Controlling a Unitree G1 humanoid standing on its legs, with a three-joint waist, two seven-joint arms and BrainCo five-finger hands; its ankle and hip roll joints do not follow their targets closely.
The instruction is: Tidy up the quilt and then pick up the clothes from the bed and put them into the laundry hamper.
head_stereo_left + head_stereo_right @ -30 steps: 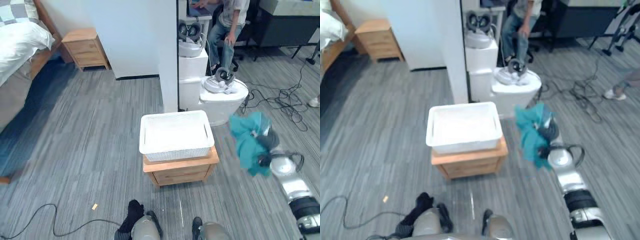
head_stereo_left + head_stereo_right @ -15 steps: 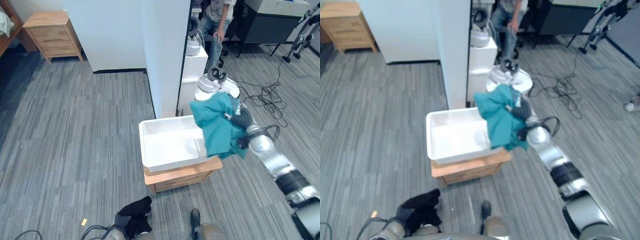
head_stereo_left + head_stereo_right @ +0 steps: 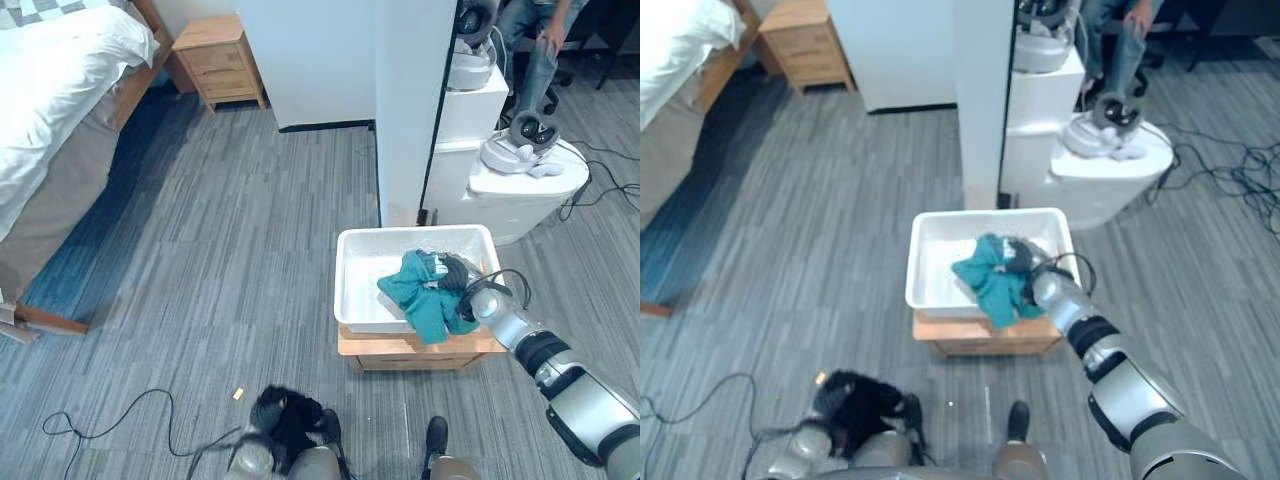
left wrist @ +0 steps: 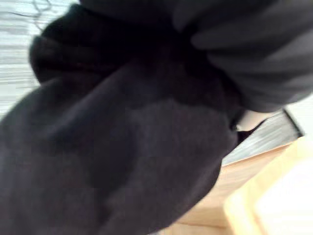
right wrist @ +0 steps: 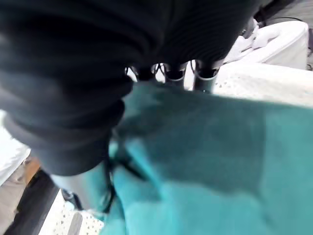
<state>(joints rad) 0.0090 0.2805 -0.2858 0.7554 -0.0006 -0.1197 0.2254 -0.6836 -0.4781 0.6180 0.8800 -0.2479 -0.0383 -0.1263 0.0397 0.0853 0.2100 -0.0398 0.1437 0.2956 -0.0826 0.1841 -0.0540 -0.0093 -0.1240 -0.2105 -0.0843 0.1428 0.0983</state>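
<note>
Even bright room light; wrist views blurred, perhaps by closeness.

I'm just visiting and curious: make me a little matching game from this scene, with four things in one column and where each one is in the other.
Things:
1. teal garment
2. black garment
3. white hamper
4. nightstand

Places:
A. on a low wooden stand
B. beside the bed
C. draped over the hamper's front rim
D. low by the robot's left side

Pairs: 1-C, 2-D, 3-A, 4-B
</note>
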